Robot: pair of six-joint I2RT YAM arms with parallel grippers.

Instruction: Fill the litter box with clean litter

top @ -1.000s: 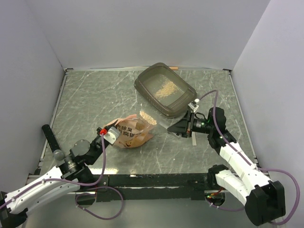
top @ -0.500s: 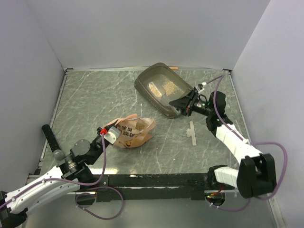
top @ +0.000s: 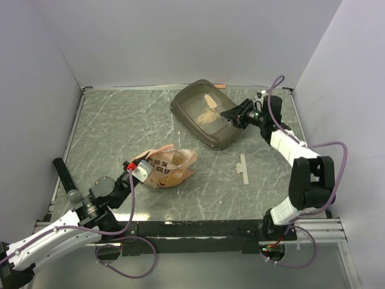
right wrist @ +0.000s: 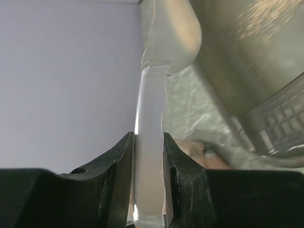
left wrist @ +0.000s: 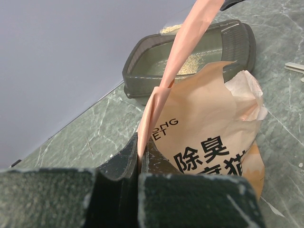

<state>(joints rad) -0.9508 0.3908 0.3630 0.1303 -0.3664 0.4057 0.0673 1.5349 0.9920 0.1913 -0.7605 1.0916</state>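
Note:
The grey-brown litter box [top: 225, 137] stands at the back of the table, right of centre, with a patch of pale clean litter [top: 207, 118] inside; the left wrist view also has the litter box [left wrist: 142, 64] and clean litter [left wrist: 191, 61]. My right gripper [top: 228, 113] reaches over the box's right rim. In its wrist view the right gripper [right wrist: 148, 137] is shut on the handle of a translucent scoop [right wrist: 151, 104] beside the litter box [right wrist: 237, 71]. My left gripper [top: 137, 170] is shut on an edge of the orange-pink printed bag [top: 169, 167]. Up close, the left gripper [left wrist: 141, 154] pinches the bag [left wrist: 213, 128].
A small white strip [top: 243, 168] lies on the marbled table right of the bag; it shows at the edge of the left wrist view as the strip [left wrist: 294, 67]. Grey walls close off the back and both sides.
My right arm has swung back to the litter box's right rim, carrying the scoop. The litter patch in the box has shifted. The left arm and bag stayed still.

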